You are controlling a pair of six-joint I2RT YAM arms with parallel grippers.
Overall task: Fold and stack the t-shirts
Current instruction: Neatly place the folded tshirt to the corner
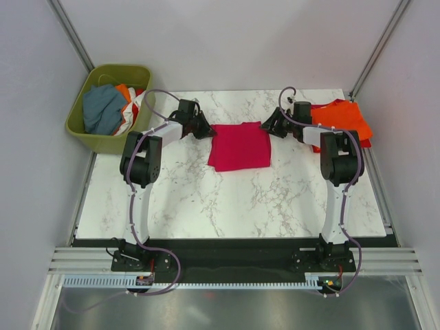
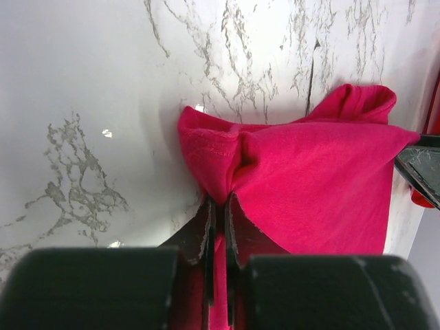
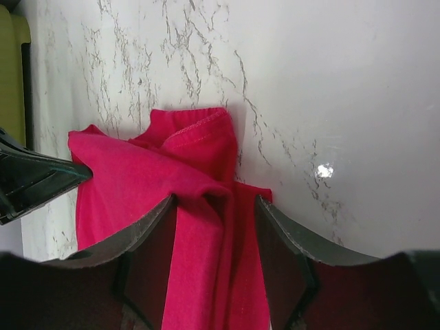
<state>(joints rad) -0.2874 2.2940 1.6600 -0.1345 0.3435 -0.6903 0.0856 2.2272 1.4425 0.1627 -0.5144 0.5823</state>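
White marble-veined desk (image 1: 227,206) fills the space between plain grey walls, with both arms reaching from its near edge toward the far side. The magenta t-shirt (image 1: 239,146) lies folded into a rough square at the far middle of the desk, flat on the stone.

The left tool (image 2: 218,199) sits at the shirt's far left corner. Its fingers are pressed together on a pinch of the magenta cloth, and the hem bunches up just beyond the tips. The right tool (image 3: 214,199) sits at the far right corner. Its fingers stand apart on either side of a raised ridge of the same cloth, which runs between them without being squeezed. Each wrist view shows the other tool's tip at the opposite corner of the shirt.

An orange t-shirt (image 1: 342,117) lies folded at the far right corner of the desk, just beyond the right arm's elbow, and a strip of red cloth (image 1: 365,143) shows at its near right edge. An olive-green basket (image 1: 103,143) stands on the desk's far left corner. It holds a blue-grey cloth (image 1: 102,108) with orange and white cloth beside it.
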